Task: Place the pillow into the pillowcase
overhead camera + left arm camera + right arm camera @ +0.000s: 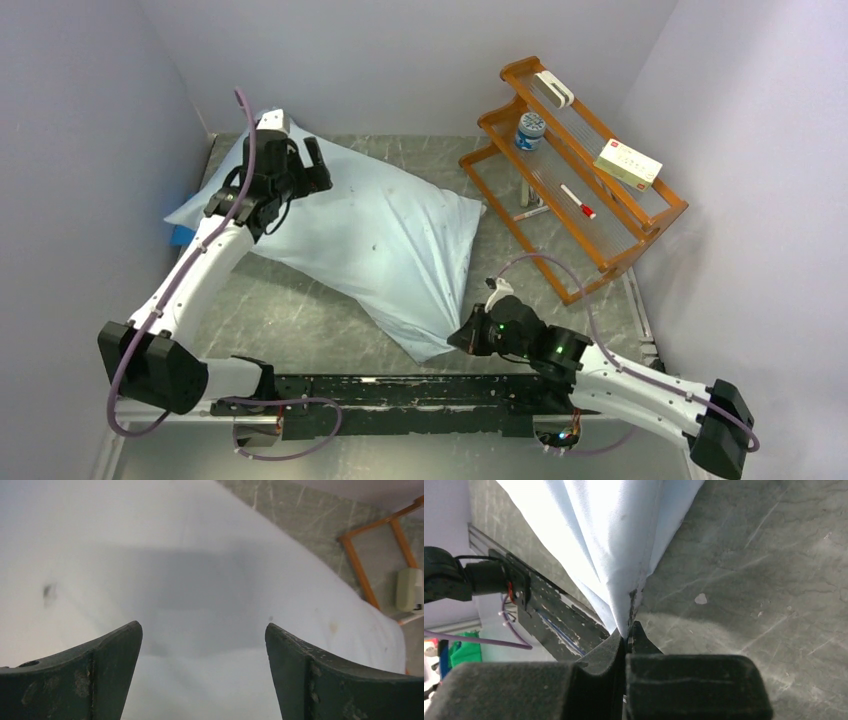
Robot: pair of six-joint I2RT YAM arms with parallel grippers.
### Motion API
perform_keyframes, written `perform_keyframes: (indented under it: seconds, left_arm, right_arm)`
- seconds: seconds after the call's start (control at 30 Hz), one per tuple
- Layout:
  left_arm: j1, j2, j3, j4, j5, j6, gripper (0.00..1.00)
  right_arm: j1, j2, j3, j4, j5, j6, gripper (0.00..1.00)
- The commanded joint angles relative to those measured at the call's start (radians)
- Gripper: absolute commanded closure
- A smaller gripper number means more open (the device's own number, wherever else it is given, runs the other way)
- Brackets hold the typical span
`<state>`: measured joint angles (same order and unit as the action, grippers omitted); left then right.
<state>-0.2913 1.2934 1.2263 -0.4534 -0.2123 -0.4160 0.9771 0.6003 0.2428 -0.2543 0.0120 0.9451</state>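
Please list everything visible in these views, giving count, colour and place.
pillowcase: one, pale blue, plump, lying diagonally mid-table
mat: one, bright blue, peeking out at the pillowcase's left end
rack: one, orange, far right of the table
jar: one, blue-lidded, on the rack
box: one, white, on the rack
marker: one, white with red tip, on the rack
table: one, grey marbled
left gripper: black, open above the pillowcase
right gripper: black, shut on the pillowcase's near corner

readable text: none showing | white box (628, 162) on orange rack (600, 255): red print appearing, too small to read | jar (531, 130): label blurring beyond reading
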Motion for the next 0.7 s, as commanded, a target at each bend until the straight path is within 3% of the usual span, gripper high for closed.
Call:
perform_keyframes:
  seconds: [0.0, 0.1, 0.17, 0.23, 0.33, 0.43, 0.53, 0.67]
  left_arm:
    - [0.007, 0.042, 0.059, 0.076, 0.145, 0.022, 0.03]
    - [0.007, 0.102, 0.083, 0.176, 0.333, 0.032, 0.03]
    - [0.007, 0.148, 0.094, 0.220, 0.379, 0.004, 0.03]
    - [0.007, 0.206, 0.117, 0.228, 0.374, 0.011, 0.03]
    - [0.023, 0.313, 0.161, 0.166, 0.236, 0.031, 0.03]
    - [0.102, 0.392, 0.141, 0.132, 0.269, -0.030, 0.03]
    - [0.165, 0.408, 0.035, 0.225, 0.407, -0.084, 0.06]
    - [0.165, 0.393, -0.043, 0.294, 0.430, -0.079, 0.07]
  right_arm:
    - [0.006, 0.033, 0.038, -0.017, -0.052, -0.041, 0.95]
    - [0.006, 0.035, 0.189, -0.133, 0.129, -0.104, 0.54]
    - [0.005, 0.013, 0.258, -0.134, 0.229, -0.143, 0.36]
    - [0.003, 0.005, 0.300, -0.094, 0.296, -0.179, 0.24]
    - [-0.002, 0.046, 0.349, -0.045, 0.412, -0.191, 0.16]
    - [-0.031, 0.121, 0.359, 0.043, 0.477, -0.160, 0.09]
    - [-0.192, 0.207, 0.341, 0.189, 0.331, -0.111, 0.02]
    - [-0.452, 0.347, 0.302, 0.429, 0.066, -0.024, 0.00]
